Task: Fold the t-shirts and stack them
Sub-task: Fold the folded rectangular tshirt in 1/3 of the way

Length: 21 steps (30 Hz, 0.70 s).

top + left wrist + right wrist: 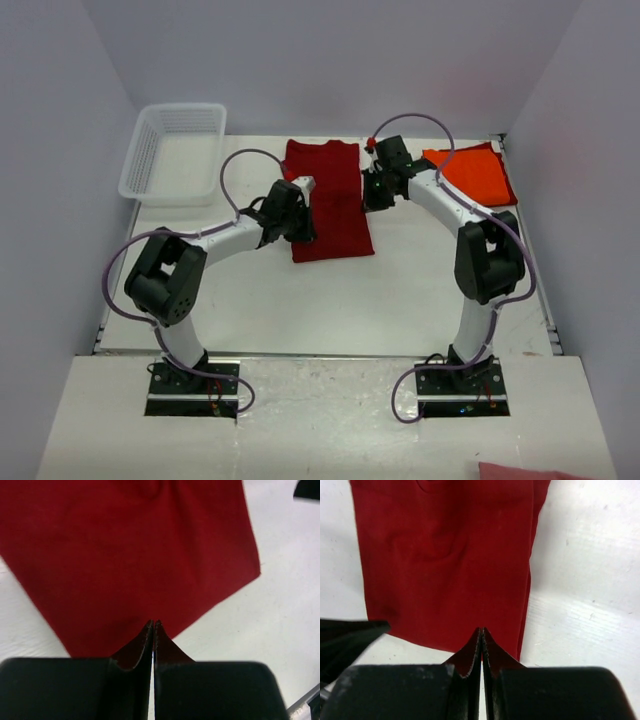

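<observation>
We take the central t-shirt (335,205) as our reference. It lies flat on the table (400,300).

- The basket (136,165) stands to its left and slightly behind it, well apart from it.
- The corner t-shirt (482,176) lies to its right and a little behind, near it but not touching.
- The left gripper (153,626) sits at the reference shirt's left edge, over its near half.
- The right gripper (481,631) sits at its right edge, about midway along.

Both sets of tips hang above the cloth at its border.

Well in front of the reference shirt and to its right, a further piece of cloth (527,470) lies partly out of view.
</observation>
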Motion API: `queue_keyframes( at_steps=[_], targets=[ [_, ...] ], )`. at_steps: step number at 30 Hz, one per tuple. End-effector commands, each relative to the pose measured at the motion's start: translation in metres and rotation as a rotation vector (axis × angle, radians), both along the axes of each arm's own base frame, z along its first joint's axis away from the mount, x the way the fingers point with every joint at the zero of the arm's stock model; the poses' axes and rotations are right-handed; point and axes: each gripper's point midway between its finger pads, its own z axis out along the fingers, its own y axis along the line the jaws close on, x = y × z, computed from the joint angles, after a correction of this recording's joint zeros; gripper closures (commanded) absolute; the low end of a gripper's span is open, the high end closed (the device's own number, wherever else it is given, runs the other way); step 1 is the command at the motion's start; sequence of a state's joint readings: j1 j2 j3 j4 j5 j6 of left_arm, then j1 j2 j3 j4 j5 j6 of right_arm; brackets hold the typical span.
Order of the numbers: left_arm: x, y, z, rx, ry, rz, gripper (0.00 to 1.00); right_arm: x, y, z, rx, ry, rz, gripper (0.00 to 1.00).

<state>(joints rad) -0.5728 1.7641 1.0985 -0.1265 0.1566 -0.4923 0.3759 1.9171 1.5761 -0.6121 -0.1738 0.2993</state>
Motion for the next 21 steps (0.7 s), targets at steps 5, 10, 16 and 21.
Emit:
queue_keyframes(
  at_steps=[5, 10, 16, 21],
  targets=[
    [0.026, 0.034, -0.002, -0.079, 0.036, 0.063, 1.0, -0.016, 0.028, -0.04, 0.143, 0.155, 0.034, 1.0],
    [0.028, 0.038, -0.01, -0.097, 0.062, 0.061, 1.0, -0.023, 0.034, -0.057, 0.149, 0.227, 0.016, 1.0],
    [0.009, 0.027, -0.033, -0.158, 0.147, 0.005, 1.0, -0.052, 0.03, -0.089, 0.039, 0.283, -0.028, 1.0],
    [-0.004, 0.03, -0.048, -0.166, 0.174, 0.015, 1.0, -0.076, 0.026, -0.108, -0.005, 0.305, -0.056, 1.0]
  ],
)
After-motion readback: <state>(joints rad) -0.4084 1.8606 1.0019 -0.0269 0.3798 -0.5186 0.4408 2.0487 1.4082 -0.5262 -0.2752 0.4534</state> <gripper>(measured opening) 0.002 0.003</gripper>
